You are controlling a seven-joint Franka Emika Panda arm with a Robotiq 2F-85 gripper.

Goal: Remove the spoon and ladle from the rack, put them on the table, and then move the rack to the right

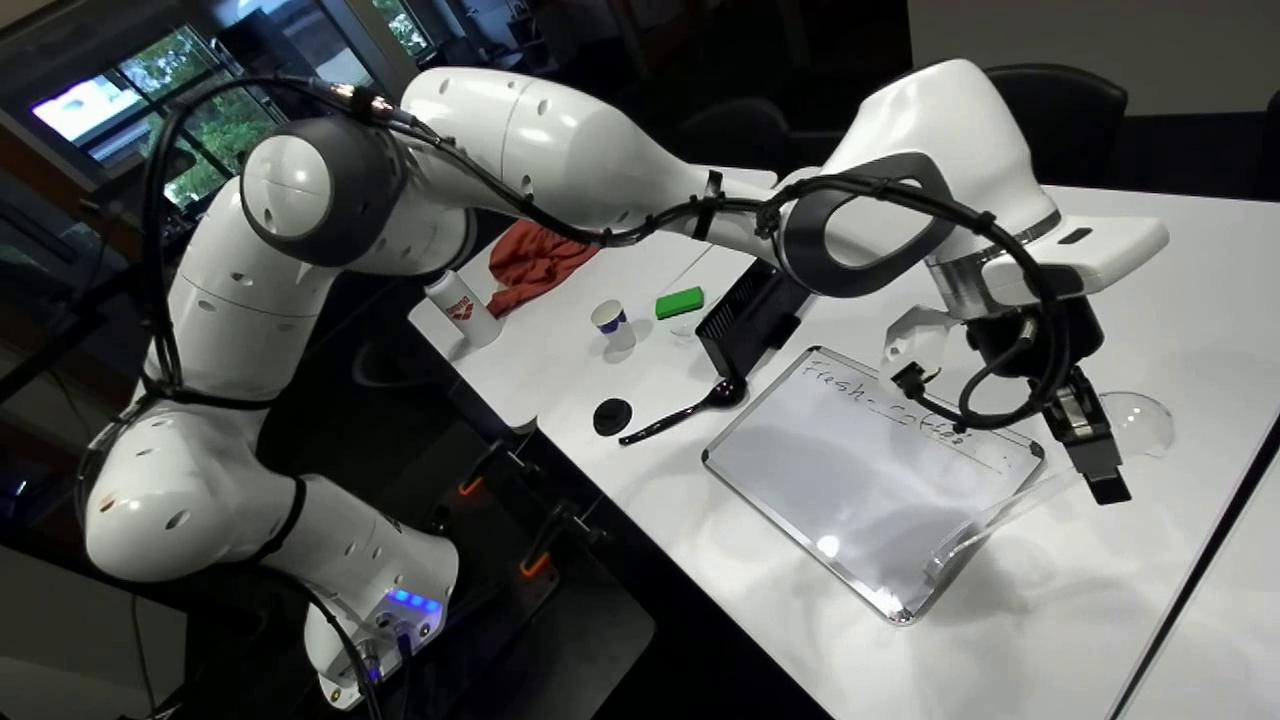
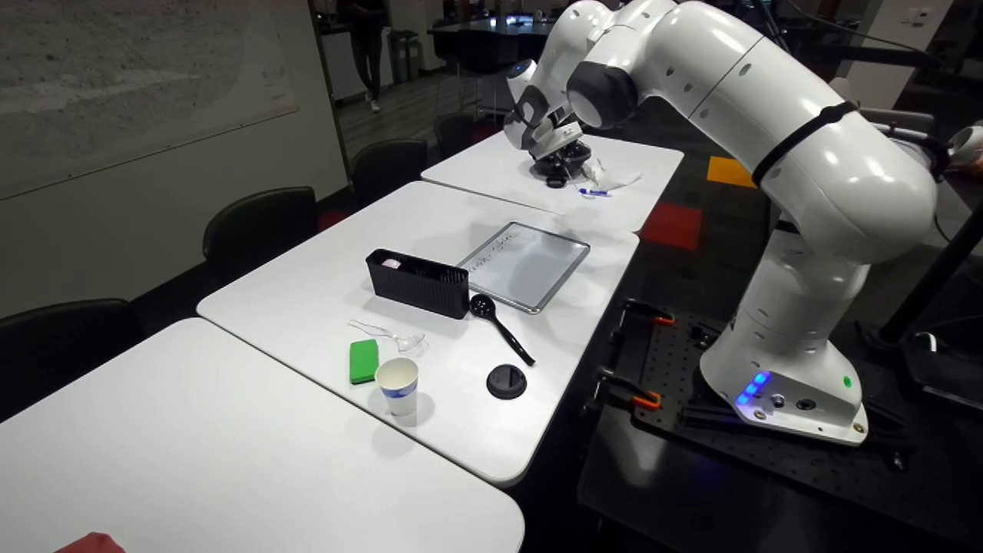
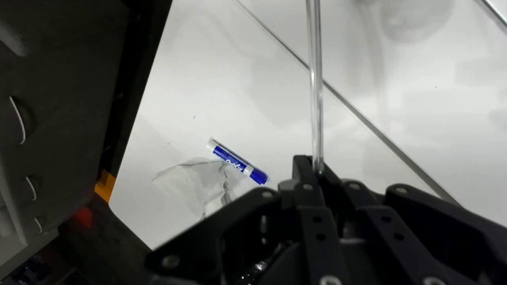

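Pinching a slender, see-through spoon (image 3: 316, 87) in the narrowed black 2-finger gripper (image 3: 318, 170), over the smooth white tabletop (image 1: 1050, 610). Slanting lengthwise from the grip toward the flat, white, grey-rimmed board (image 1: 860, 500); probably wanting levelling before lowering.

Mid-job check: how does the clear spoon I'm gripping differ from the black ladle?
Colour: the spoon is see-through, the ladle solid black. State: the spoon is clamped in the gripper, while the ladle lies ungripped on the table. Shared: both have long, slender handles.
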